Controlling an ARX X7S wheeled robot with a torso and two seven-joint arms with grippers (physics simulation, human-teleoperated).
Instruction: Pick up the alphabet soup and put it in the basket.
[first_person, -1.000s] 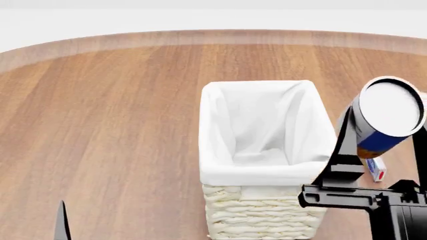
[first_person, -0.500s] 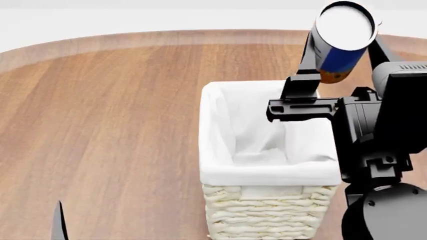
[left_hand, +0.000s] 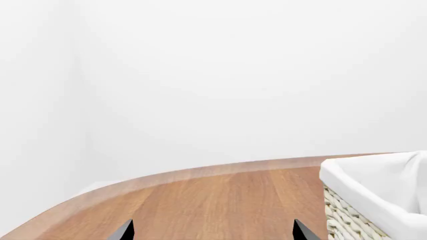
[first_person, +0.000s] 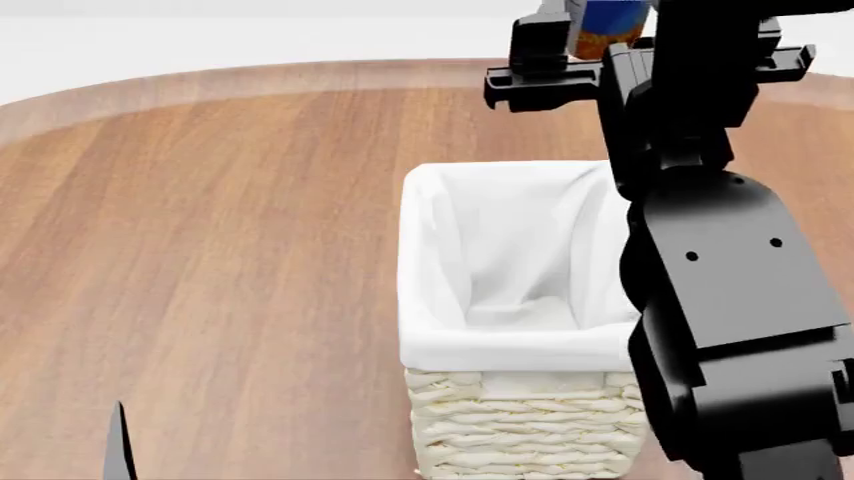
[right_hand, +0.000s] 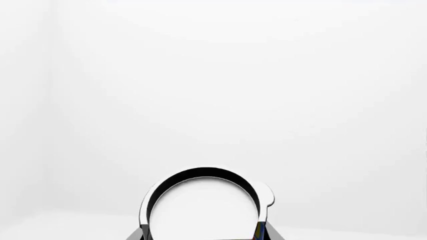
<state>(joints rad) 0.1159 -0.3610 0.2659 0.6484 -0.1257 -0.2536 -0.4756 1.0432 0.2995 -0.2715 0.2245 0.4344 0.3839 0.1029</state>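
Transport step, can held high over the far end of the basket. Head view: right gripper (first_person: 587, 50) clamps the alphabet soup (first_person: 610, 25) above the basket (first_person: 527, 345) rim; only blue label and orange band show, no text readable. Left gripper (first_person: 123, 445) is just a black tip at the frame bottom, state can't tell. Left wrist view: counter (left_hand: 220, 200) and basket corner, two fingertips apart. Right wrist view: can's white top between the jaws. Next, I'd judge: lower into the liner, then release.
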